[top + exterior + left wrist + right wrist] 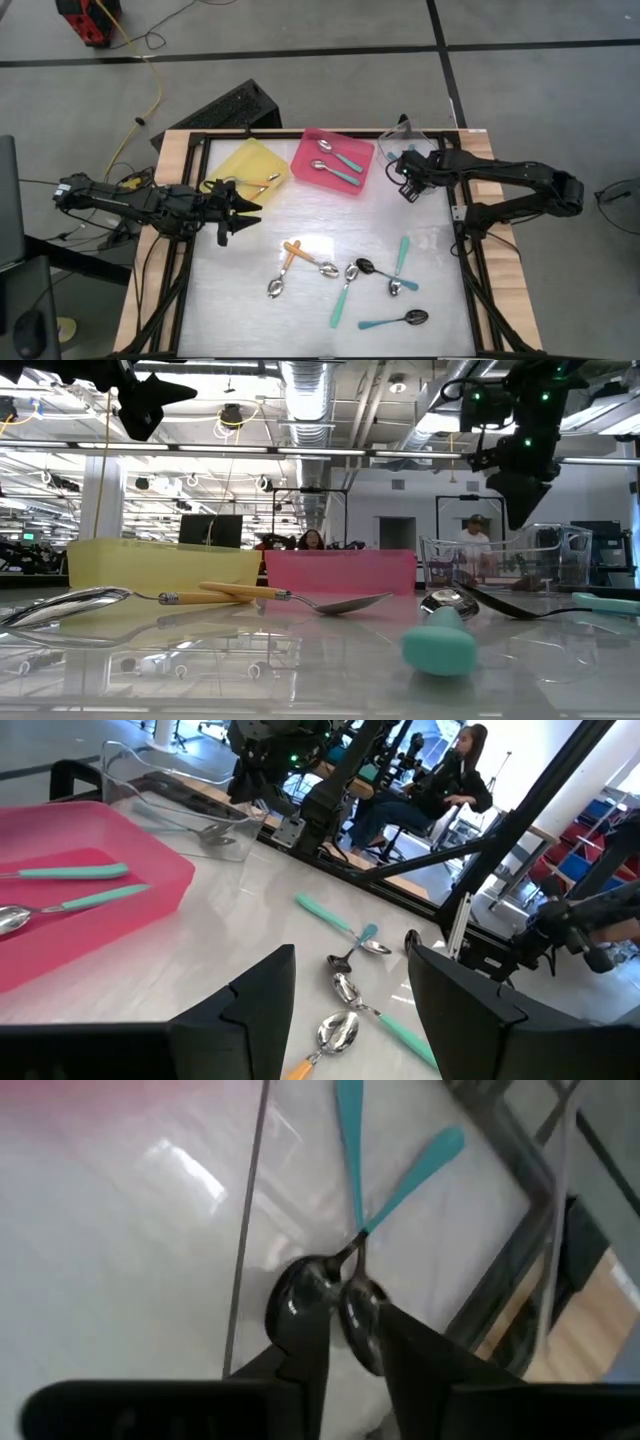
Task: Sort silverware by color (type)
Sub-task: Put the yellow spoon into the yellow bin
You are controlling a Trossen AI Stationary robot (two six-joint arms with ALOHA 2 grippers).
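so i count three trays [250, 165], about ten spoons [345, 295], and two tools [232, 212].

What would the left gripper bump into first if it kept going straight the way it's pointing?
Probably the right arm across the table; the cluster of spoons lies lower and off to the side. Depth is hard to judge, so it might pass above them.

I see bare tabletop [240, 270] on the left-arm side of the spoon cluster [345, 280], open to approach; the yellow tray [248, 168], pink tray [338, 160] and clear tray [408, 140] sit away from it, along one edge of the table.
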